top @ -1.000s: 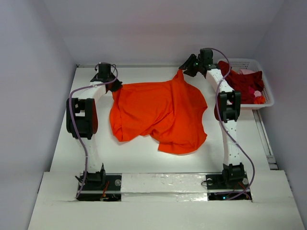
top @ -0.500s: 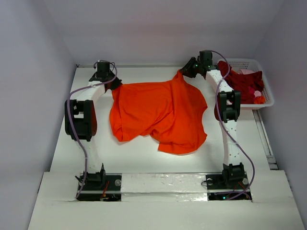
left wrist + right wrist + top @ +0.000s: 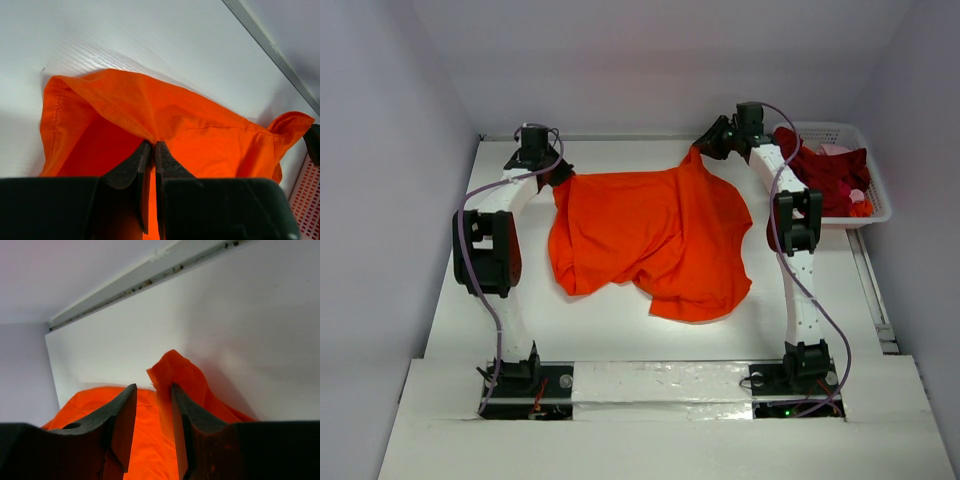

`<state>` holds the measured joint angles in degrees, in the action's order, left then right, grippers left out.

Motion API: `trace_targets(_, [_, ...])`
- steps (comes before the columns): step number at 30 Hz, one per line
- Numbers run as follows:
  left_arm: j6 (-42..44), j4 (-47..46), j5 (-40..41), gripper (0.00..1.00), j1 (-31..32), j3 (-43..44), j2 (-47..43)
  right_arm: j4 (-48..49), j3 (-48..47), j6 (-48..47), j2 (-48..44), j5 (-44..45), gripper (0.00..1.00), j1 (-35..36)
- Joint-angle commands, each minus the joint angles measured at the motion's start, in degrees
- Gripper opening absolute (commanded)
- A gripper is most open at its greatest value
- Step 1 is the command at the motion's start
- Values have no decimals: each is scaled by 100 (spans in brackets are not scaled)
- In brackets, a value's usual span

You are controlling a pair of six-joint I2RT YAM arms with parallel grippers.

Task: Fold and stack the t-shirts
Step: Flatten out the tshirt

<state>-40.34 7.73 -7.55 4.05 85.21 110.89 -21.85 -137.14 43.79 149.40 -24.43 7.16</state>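
A bright orange t-shirt [image 3: 650, 230] lies spread and rumpled across the middle of the table. My left gripper [image 3: 560, 175] is at its back left corner, shut on a pinch of the orange cloth [image 3: 200, 125] between the fingertips [image 3: 153, 143]. My right gripper [image 3: 705, 140] is at the raised back right corner. In the right wrist view its jaws [image 3: 154, 387] stand apart, and the upright tip of cloth [image 3: 182, 372] rests against the inner face of the right finger only. Dark red t-shirts [image 3: 830, 170] and a pale pink one [image 3: 835, 150] are heaped in the basket.
A white lattice basket [image 3: 878, 190] stands at the back right of the table, just right of the right arm. The back wall and its rail [image 3: 150, 280] run close behind both grippers. Both arm bases sit at the near edge.
The left arm has drawn its elbow slightly left and its gripper a little back. The right gripper has partly closed. The orange shirt has barely shifted.
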Motion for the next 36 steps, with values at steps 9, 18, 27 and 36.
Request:
trace_targets(9, [43, -8, -80, 0, 16, 22, -437, 330, -471, 332, 256, -54, 40, -30])
trace_targets(18, [-9, -52, -176, 0, -36, 48, -551, 67, -129, 95, 37, 350, 40, 75])
trace_targets(27, [-27, -43, -203, 0, -36, 48, -656, -180, -146, 147, 27, 632, 28, 75])
trace_targets(36, [-44, -78, -238, 0, -89, 4, -683, -110, -261, 218, 151, 360, 34, 75])
